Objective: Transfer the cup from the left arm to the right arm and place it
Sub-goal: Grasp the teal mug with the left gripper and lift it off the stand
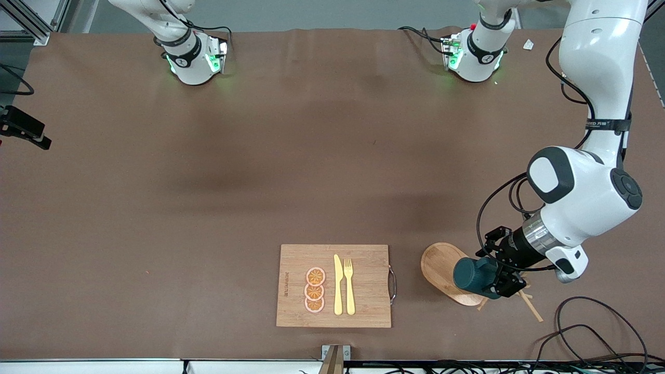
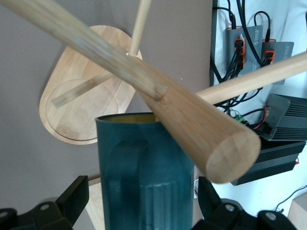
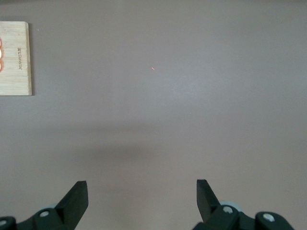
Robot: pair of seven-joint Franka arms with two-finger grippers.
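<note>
Brown table [image 1: 156, 208], cup [image 1: 471, 274] near edge

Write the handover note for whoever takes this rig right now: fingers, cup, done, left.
Left gripper: fingers open around the cup, on its side over the oval wooden tray and among the pegs of a wooden rack, toward the left arm's end of the table.
Right gripper: fingers open, empty, over bare table; its arm waits.
Done: the left arm has reached the cup.
Left: grip it, hand it to the right gripper, then place it.
</note>
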